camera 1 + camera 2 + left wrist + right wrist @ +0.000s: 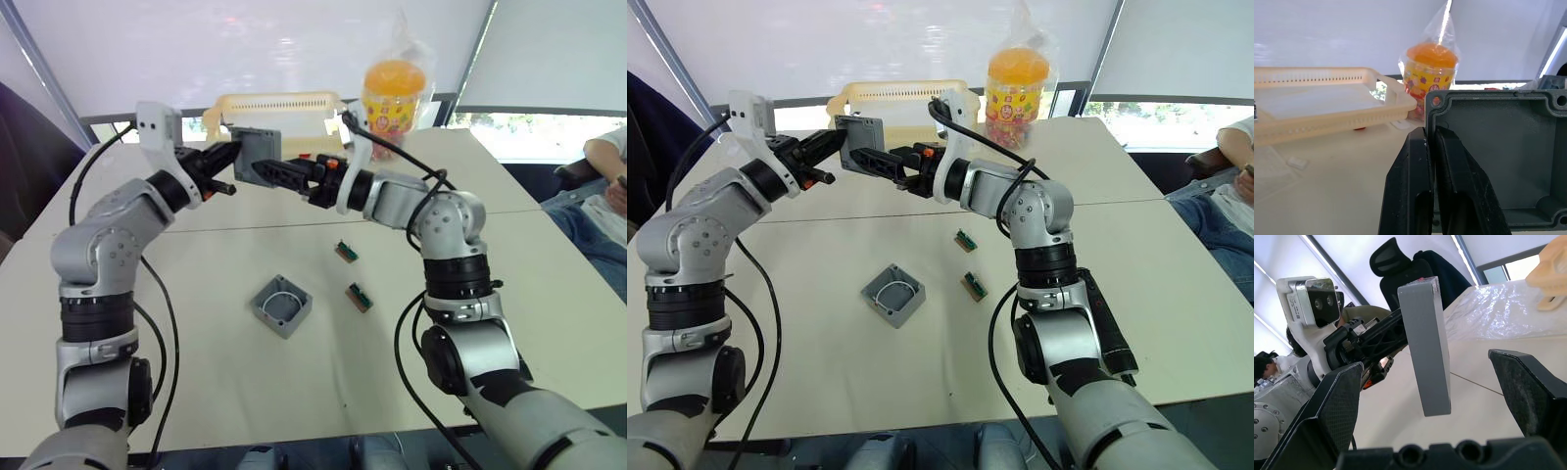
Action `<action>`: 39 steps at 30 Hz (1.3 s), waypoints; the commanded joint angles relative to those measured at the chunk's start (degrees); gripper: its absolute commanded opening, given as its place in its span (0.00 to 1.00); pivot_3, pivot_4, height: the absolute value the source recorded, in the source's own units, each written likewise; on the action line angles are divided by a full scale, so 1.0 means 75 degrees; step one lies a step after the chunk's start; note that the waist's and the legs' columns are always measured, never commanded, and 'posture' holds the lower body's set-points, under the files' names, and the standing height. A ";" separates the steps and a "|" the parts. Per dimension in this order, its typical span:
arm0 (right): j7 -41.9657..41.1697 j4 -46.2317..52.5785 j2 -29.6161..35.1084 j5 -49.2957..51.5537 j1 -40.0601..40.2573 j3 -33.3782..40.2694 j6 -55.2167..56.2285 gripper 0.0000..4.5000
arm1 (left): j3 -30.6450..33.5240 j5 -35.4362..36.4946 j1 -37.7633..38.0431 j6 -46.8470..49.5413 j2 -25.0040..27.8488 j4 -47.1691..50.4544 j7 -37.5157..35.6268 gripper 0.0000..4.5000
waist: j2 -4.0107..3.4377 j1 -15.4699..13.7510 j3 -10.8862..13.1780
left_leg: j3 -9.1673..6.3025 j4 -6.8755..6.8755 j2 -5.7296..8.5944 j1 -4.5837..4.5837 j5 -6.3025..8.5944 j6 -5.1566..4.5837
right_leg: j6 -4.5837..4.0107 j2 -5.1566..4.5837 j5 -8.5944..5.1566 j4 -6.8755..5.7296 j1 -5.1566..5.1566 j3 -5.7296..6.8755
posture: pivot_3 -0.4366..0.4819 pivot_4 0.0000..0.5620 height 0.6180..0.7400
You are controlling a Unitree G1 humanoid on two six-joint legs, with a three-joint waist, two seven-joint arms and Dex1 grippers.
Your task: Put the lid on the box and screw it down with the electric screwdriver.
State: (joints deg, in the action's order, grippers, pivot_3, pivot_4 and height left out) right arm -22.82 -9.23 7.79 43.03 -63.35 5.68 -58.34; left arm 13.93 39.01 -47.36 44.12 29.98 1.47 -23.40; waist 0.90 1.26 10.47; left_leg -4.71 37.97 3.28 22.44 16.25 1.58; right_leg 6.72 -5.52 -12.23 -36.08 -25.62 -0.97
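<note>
My left jaws (1432, 196) are pinched tight on the edge of the lid (257, 157). I hold it up in the air, standing on its edge, above the far part of the tabletop (294, 382). My fingers (1459, 191) cover part of its rim. From my left wrist, one side of the lid is cut off.

My right jaws (290, 176) are spread wide. One finger is on each side of the lid, and they do not touch it.

The box (281, 305) sits open on the tabletop below, near the middle. It has a white ring inside. Two small green and brown pieces (360, 297) lie just beside it; they are too small to make out.

Far back stand a pale yellow tray (279, 108) and an orange tub in a clear bag (394, 93). A person's arm (607, 157) is cut off at the far right
</note>
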 commanded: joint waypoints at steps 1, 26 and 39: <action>0.0047 0.0275 -0.0075 0.0106 -0.0267 0.0254 0.0149 0.80 | 0.0019 -0.0057 -0.0252 -0.0149 0.0030 0.0149 -0.0114 0.00 | 0.0000 -0.0005 0.0000 | 0.0000 0.0000 0.0000 0.0000 0.0000 0.0000 | 0.0000 0.0000 0.0000 0.0000 0.0000 0.0000 | 0.48 0.27 1.00; -0.0239 0.0936 -0.0062 0.0031 0.0104 0.0179 0.0406 0.03 | 0.0414 0.0136 0.0072 0.0342 0.0337 0.0199 -0.0409 0.77 | -0.0003 0.0005 0.0002 | -0.0001 0.0000 0.0001 0.0000 0.0000 0.0000 | 0.0000 0.0004 0.0000 -0.0001 0.0000 0.0000 | 0.48 0.27 1.00; -0.1166 0.3182 0.2491 -0.5522 0.3422 -0.2925 0.7336 0.03 | 0.0869 0.0719 0.3093 0.0344 0.2423 0.0668 -0.3383 0.77 | 0.0003 0.0162 0.0007 | 0.0009 -0.0005 0.0004 -0.0003 0.0001 0.0001 | 0.0003 0.0012 -0.0004 0.0009 0.0001 -0.0003 | 0.48 0.27 1.00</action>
State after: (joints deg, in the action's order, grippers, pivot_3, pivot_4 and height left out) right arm -30.90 10.51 26.23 7.58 -37.94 -13.17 -12.27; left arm 18.80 41.50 -22.94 46.64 46.21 4.12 -44.28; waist 0.92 2.48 10.52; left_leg -4.66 37.94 3.29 22.43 16.26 1.59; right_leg 6.74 -5.39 -12.26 -36.03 -25.61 -0.98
